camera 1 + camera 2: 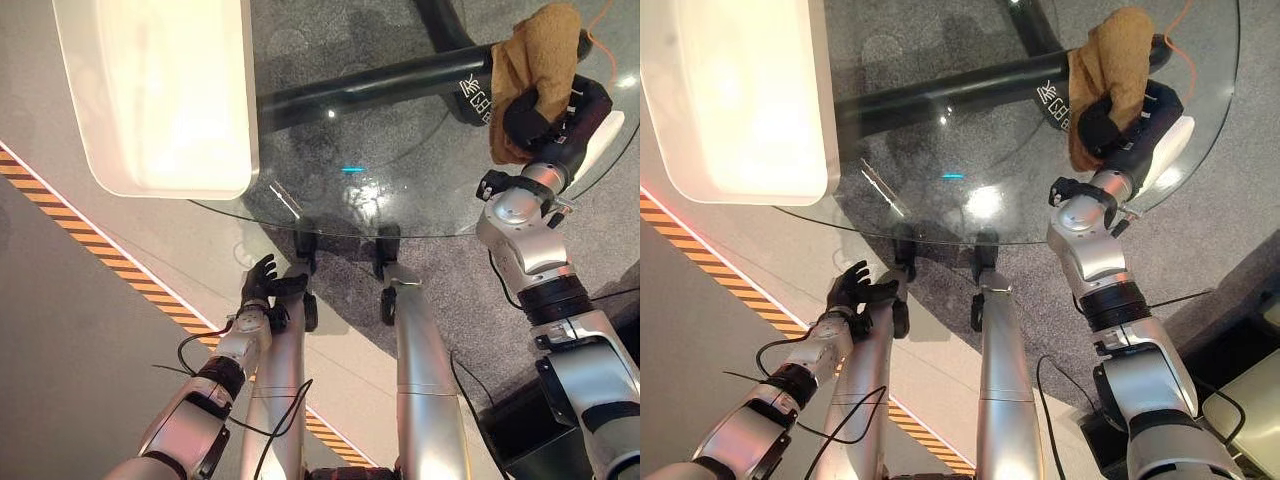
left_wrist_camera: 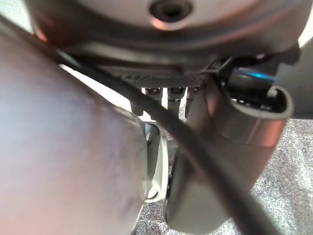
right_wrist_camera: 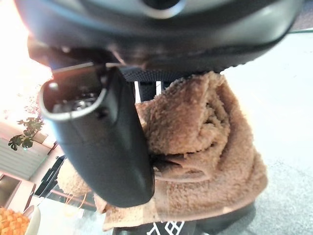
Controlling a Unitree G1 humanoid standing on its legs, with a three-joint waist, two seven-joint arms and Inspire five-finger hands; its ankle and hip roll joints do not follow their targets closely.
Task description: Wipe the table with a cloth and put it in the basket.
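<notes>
Right hand clutching brown cloth on far right of glass table. Left hand low near left, fingers loosely spread. White basket far left.

A tan-brown fleecy cloth is seen on clear glass table; the basket is white, the floor stripe orange-and-black.

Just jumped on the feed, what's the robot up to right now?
The right hand is closed on a brown cloth at the far right of the round glass table, apparently for wiping. The white basket sits on the table's left side, with the cloth not yet in it. The left hand hangs low in front of the table with relaxed fingers, holding nothing.
</notes>
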